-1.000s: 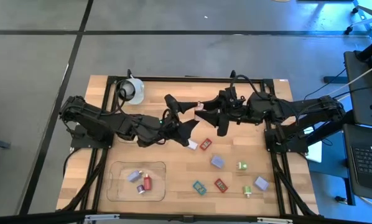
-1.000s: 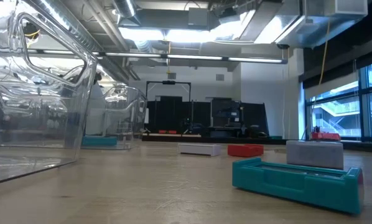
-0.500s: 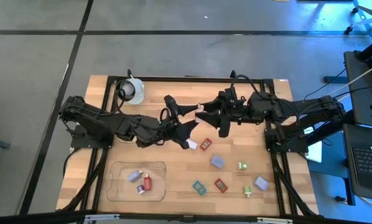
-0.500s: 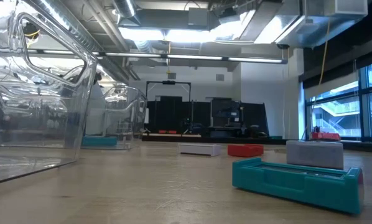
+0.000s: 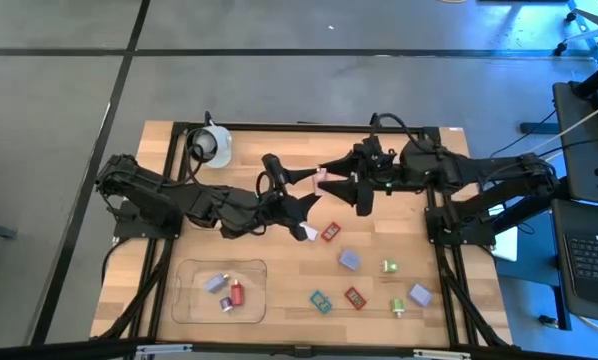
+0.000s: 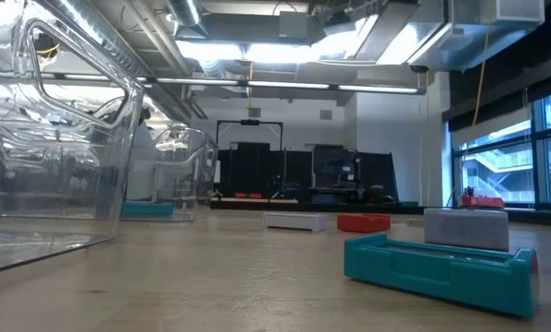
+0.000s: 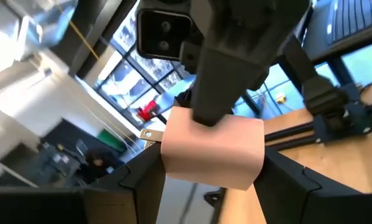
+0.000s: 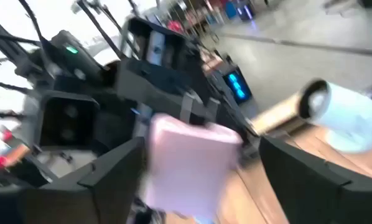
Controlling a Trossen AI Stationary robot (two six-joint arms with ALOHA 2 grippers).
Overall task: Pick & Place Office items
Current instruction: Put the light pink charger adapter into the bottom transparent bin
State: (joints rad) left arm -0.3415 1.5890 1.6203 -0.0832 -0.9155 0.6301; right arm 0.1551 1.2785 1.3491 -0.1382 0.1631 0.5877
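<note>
A pink block (image 5: pixel 320 180) hangs in the air above the middle of the table, between my two grippers. My left gripper (image 5: pixel 312 179) reaches in level from the left and is shut on it (image 7: pixel 212 152). My right gripper (image 5: pixel 333 178) faces it from the right, open, with its fingers (image 8: pixel 114 168) on either side of the block (image 8: pixel 192 162). The other office items lie on the wood: white (image 5: pixel 309 232), red (image 5: pixel 330 232), lavender (image 5: pixel 349 260), green (image 5: pixel 389 266), teal (image 5: pixel 321 301). My left gripper pinches the pink block between its two fingers (image 7: pixel 139 180), one on each of two opposite sides (image 7: pixel 170 165). The fingers come level from the table's left. The block is lifted clear of the table. My right gripper's finger (image 7: pixel 226 68) overlaps the block's far end; whether it touches, I cannot tell.
A clear shallow tray (image 5: pixel 194 300) at the near left holds a lavender and a red piece. A white round cup-like object (image 5: pixel 217 146) stands at the far left. More pieces (image 5: pixel 420 294) lie near the front right. The low view shows a teal piece (image 6: pixel 441 267) close by.
My left gripper has rolled a little about its own line while staying in place at the pink block. My right gripper has spread its fingers off the block and drawn back slightly toward the table's right edge. The block has stayed in the air where it was.
</note>
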